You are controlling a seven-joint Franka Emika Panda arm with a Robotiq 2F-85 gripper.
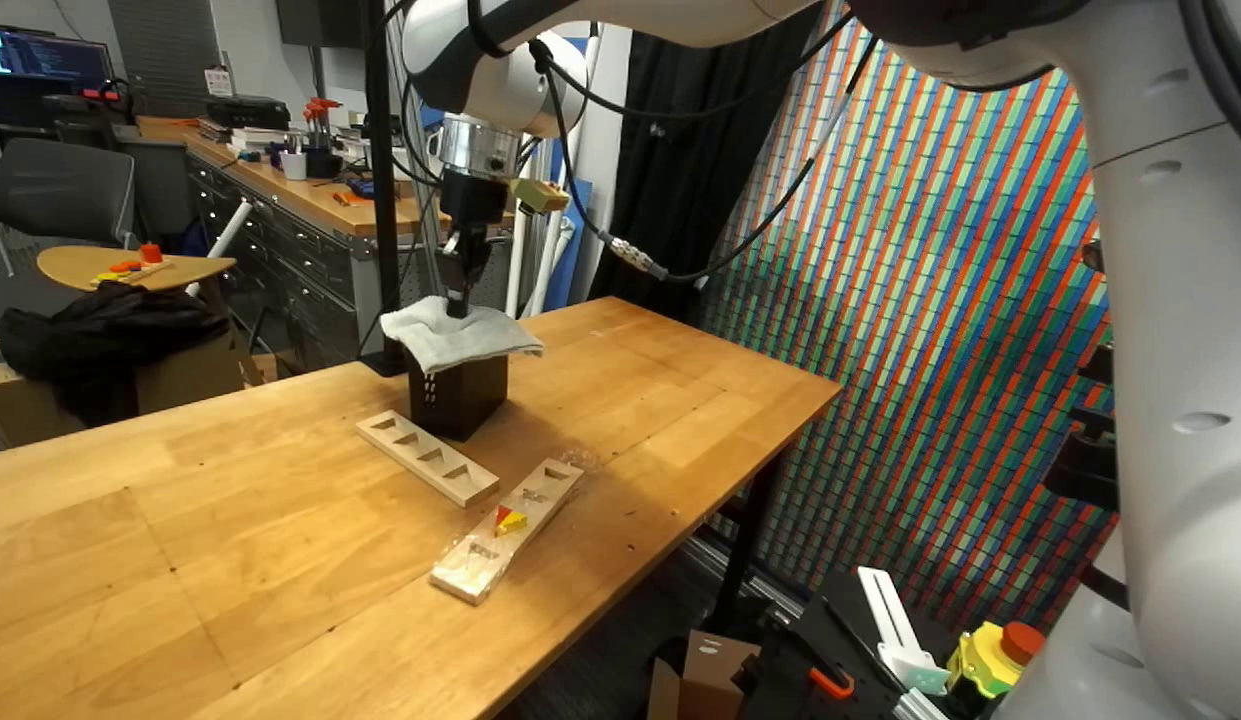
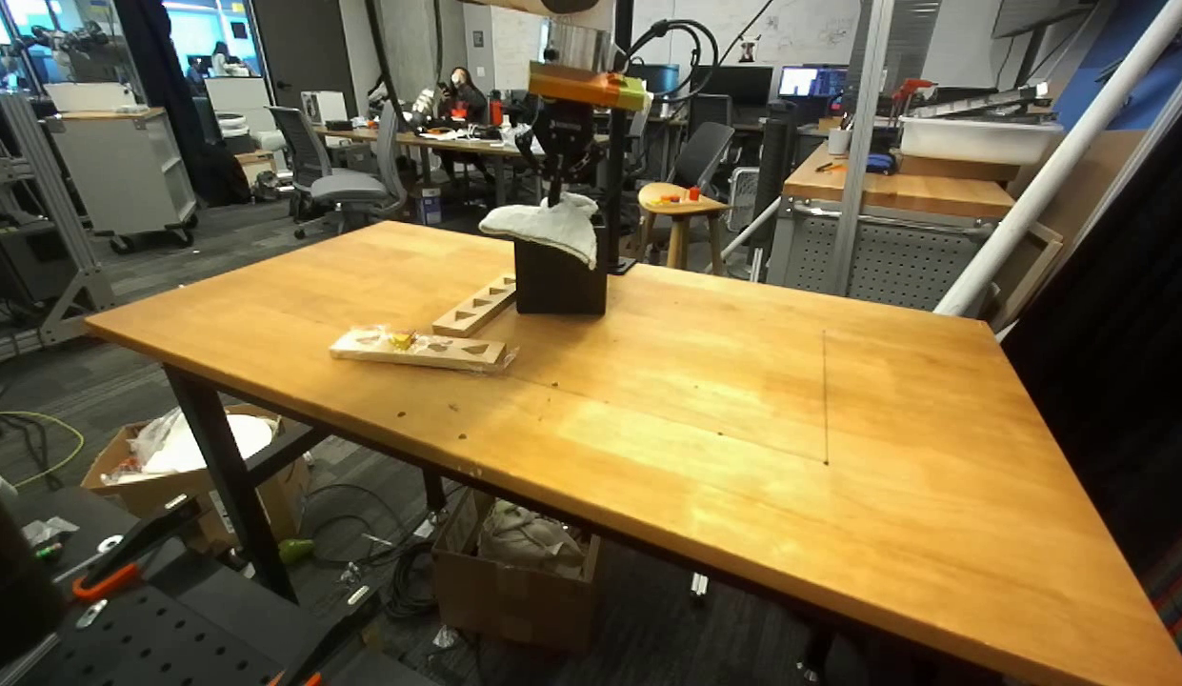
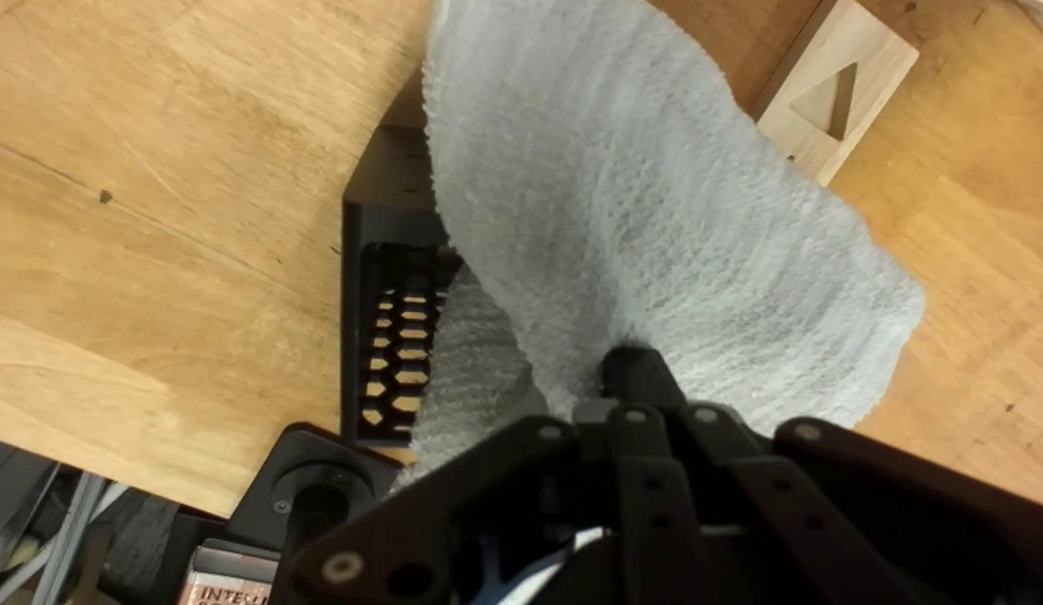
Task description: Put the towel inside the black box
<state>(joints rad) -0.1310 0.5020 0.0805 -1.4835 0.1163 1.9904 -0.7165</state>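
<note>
“INTELLI” on a boxlike object (image 3: 229,578)

The towel (image 3: 571,176) is off-white with faint ribbing. The gripper (image 1: 458,303) and the box (image 2: 560,289) are black, the box with honeycomb openings. The tabletop (image 1: 320,560) is honey-brown, the wooden strips (image 1: 420,448) pale beige, the brick-patterned backdrop (image 1: 930,300) striped red, green and blue.

Near one long edge of the bench (image 2: 724,419), the towel (image 2: 545,229) is showing rough, ribbed cloth, the black box (image 2: 560,288) is looking like smooth, matt plastic, and the pincer (image 1: 458,305) is pairing dull black with shiny metal pins (image 3: 343,567). The bench is gleaming in glossy wood, the bare strip (image 1: 428,458) is showing matt wood, and plastic film (image 1: 580,459) is glinting on the wrapped strip (image 2: 419,353).
</note>
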